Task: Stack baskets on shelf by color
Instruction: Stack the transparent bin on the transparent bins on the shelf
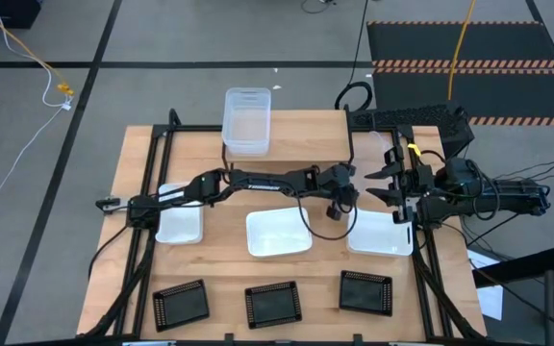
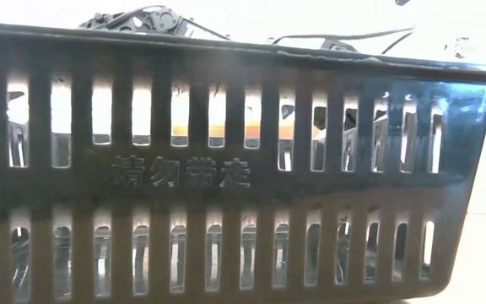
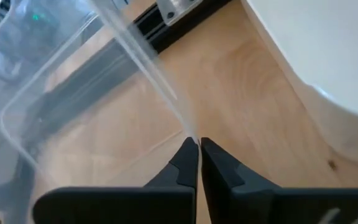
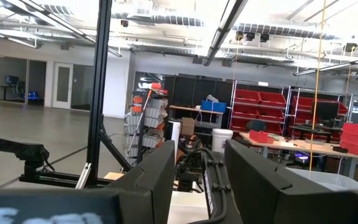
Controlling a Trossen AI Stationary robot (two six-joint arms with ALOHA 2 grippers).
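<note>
My left gripper (image 1: 342, 200) reaches across the table's middle and is shut on a clear basket (image 3: 55, 93), which lies beside the right-hand white basket (image 3: 328, 62). Another clear basket (image 1: 246, 120) stands on the left end of the shelf (image 1: 306, 135). Three white baskets (image 1: 277, 232) sit in a row on the tabletop, with three black baskets (image 1: 272, 306) in a row near the front edge. My right gripper (image 1: 390, 183) hangs open above the table's right side, holding nothing. My left gripper pinches the clear basket's thin upper wall edge (image 3: 186, 127) between its two fingertips (image 3: 188, 158). The fingers slant down from the table's left side. Whether the basket rests on the tabletop or is lifted, I cannot tell.
The table's black right side rail runs just beyond the held basket. One black basket (image 2: 243, 169) fills the low view and hides the table behind it. Bare wood lies between the white and black rows.
</note>
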